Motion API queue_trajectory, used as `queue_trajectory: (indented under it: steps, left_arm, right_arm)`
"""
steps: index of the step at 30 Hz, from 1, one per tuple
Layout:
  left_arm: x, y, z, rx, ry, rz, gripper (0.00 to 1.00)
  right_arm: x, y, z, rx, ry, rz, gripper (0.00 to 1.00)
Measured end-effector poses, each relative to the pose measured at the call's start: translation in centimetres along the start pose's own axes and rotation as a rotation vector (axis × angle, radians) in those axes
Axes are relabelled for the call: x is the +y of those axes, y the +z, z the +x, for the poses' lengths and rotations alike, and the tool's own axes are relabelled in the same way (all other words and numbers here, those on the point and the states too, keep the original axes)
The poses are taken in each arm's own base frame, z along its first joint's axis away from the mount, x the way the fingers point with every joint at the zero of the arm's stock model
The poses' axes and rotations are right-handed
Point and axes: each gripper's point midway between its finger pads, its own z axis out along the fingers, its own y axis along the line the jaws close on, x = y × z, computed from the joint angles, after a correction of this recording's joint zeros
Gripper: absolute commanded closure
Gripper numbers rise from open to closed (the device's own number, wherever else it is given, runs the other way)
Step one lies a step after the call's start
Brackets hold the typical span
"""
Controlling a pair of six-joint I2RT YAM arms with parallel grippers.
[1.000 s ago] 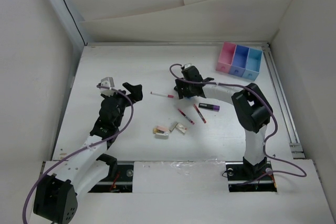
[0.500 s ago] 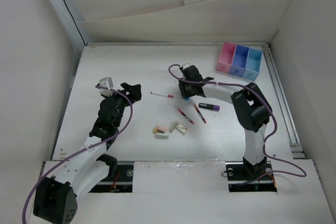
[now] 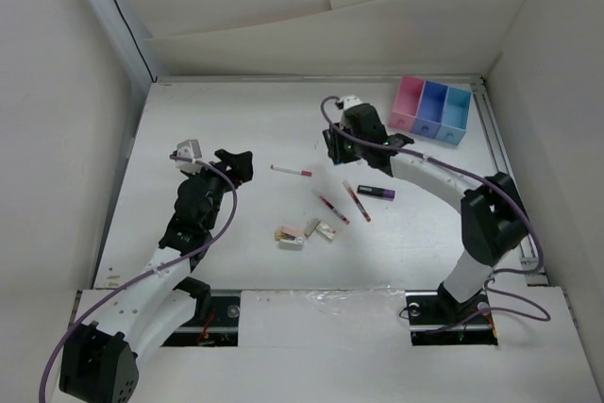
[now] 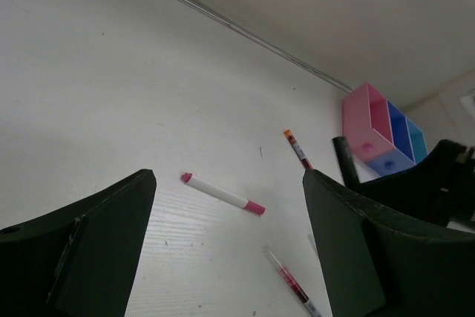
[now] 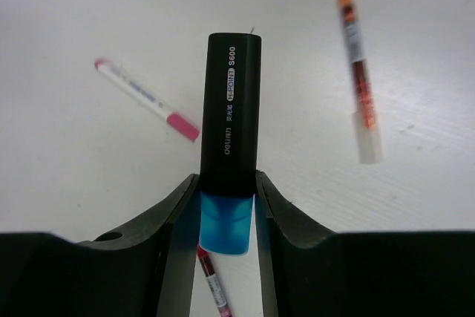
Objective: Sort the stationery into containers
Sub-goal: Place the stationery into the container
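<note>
**A:** Holding anything, that right gripper (image 5: pixel 226 200)?

**B:** Yes. Its fingers are clamped on the blue end of a black cylindrical highlighter (image 5: pixel 231 109), which sticks straight out ahead of them above the white table (image 3: pixel 226 110).

**A:** Where is that on the table?

**B:** Take the top view as a clock with the far edge at twelve. The right gripper hangs just off centre, toward one o'clock. The row of three joined square plastic bins (image 3: pixel 431 110), pink, blue and light blue, stands at two o'clock in the far right corner, near the gripper but not touching it.

**A:** And the left gripper (image 4: pixel 228 176)?

**B:** Released. Its fingers stand wide apart with nothing between them, out at nine o'clock. A short white pen with pink ends (image 3: pixel 292 171) lies on the table at its three o'clock, apart from it.

**A:** What about the other stationery?

**B:** It lies loose on the table. A thin clear red-cored pen (image 3: pixel 332 207) and a second red-cored pen (image 3: pixel 358 202) lie close together at five o'clock from the right gripper. A dark marker with a purple end (image 3: pixel 376 193) is just beside them, at their three o'clock. A few small beige eraser blocks (image 3: pixel 290 237) cluster at six o'clock of the table's centre, toward the arm bases.
</note>
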Motion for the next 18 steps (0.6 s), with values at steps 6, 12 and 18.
queue_trajectory:
  steps: [6,12,18]
  left_arm:
    - [-0.7,-0.1,0.6,0.034,-0.005,0.04,0.22]
    - [-1.3,0.1,2.7,0.119,-0.001,0.086,0.22]
    - [-1.7,0.1,4.1,0.184,0.001,0.119,0.22]
  right_arm:
    - [-9.0,-3.0,-8.4,-0.219,0.224,0.165,0.99]
    - [-22.7,-2.1,-13.7,-0.346,0.426,0.459,0.99]
    - [-27.9,2.4,-12.4,-0.269,0.473,0.559,0.99]
